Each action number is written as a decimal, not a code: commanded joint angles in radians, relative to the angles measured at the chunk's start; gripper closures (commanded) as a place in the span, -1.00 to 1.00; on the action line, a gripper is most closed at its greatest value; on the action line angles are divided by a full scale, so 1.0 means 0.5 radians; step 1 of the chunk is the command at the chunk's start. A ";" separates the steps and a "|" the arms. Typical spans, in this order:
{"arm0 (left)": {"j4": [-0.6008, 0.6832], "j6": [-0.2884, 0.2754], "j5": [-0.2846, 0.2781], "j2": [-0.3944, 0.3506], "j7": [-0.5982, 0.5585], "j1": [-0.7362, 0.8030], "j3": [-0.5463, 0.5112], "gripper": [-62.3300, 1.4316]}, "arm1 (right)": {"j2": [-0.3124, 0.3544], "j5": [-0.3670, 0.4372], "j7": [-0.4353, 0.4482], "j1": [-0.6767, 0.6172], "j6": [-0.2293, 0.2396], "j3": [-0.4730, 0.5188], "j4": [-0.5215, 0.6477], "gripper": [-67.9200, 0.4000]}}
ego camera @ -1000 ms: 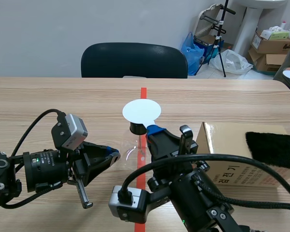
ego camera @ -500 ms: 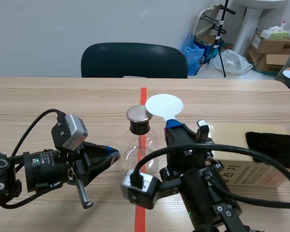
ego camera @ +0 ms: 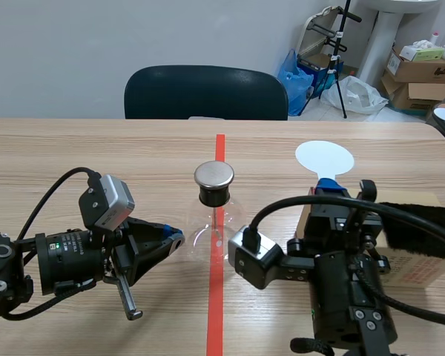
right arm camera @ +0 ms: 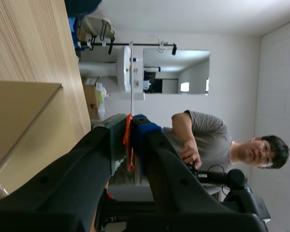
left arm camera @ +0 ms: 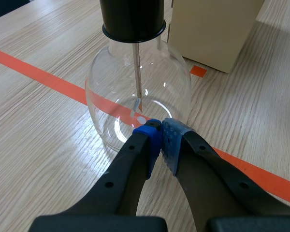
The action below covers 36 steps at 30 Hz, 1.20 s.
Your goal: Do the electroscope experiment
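The right tool (ego camera: 346, 190) pinches the stem of a white disc (ego camera: 324, 157) and holds it flat over the box (left arm camera: 212, 29), near the black cloth (ego camera: 423, 222) and well apart from the flask (left arm camera: 135, 92), probably so the disc can be rubbed on the cloth to charge it. The left tool (left arm camera: 159, 129), pressed together on nothing, sits low with its tips at the glass wall, seemingly to steady the flask on the table (ego camera: 96, 148). The metal cap (ego camera: 213, 175) stands bare, ready for the disc.

Lab room, stacked cardboard boxes (ego camera: 415, 70), tripod (ego camera: 342, 52), chair (ego camera: 206, 93)
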 commanded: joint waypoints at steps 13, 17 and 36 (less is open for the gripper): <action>0.032 -0.002 -0.021 0.005 -0.027 -0.021 -0.006 0.86 | 0.021 -0.001 -0.142 0.045 -0.028 -0.006 0.047 0.96; 0.032 -0.002 -0.021 0.005 -0.027 -0.021 -0.006 0.86 | 0.021 -0.001 -0.095 0.045 -0.028 -0.006 0.047 0.96; 0.032 -0.002 -0.021 0.005 -0.027 -0.021 -0.006 0.86 | 0.021 -0.001 0.779 0.051 -0.028 -0.007 0.047 0.96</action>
